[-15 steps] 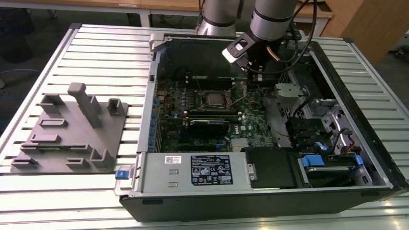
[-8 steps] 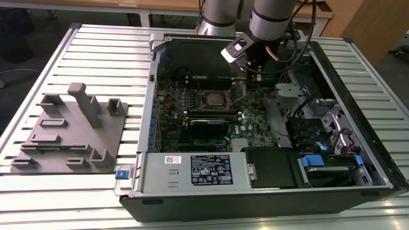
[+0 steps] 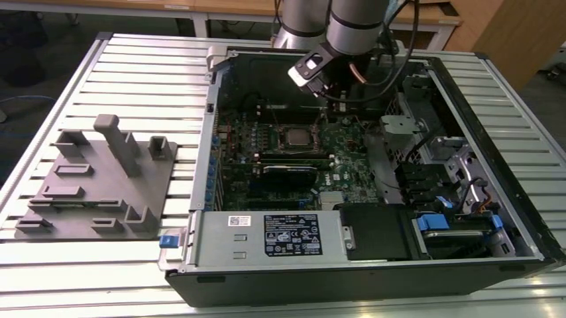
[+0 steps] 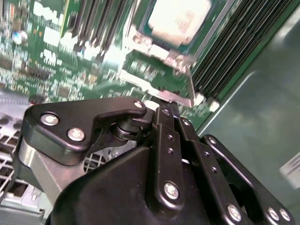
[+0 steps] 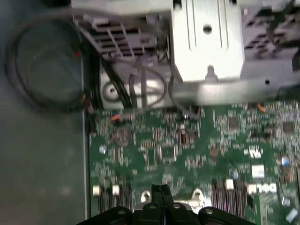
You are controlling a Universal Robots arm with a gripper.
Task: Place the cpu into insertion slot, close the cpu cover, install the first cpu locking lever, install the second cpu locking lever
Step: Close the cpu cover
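Cpu [image 3: 297, 137] lies flat, metal top up, squared in the slot [image 3: 281, 138] at the exterior view's centre; my gripper [image 4: 166, 108], pressed together and empty, hovers near.

Open computer case [image 3: 354, 281] lying on a slatted metal surface [image 3: 142, 73]. On the exterior view's left, apart from the case: grey moulded plate [image 3: 97, 199] with upright pegs. Along the case's near wall: labelled silver box [image 3: 265, 235], blue clip [image 3: 169, 240] at its corner. First wrist view: looped black cable [image 5: 42, 61] beside green circuit board [image 5: 187, 150].
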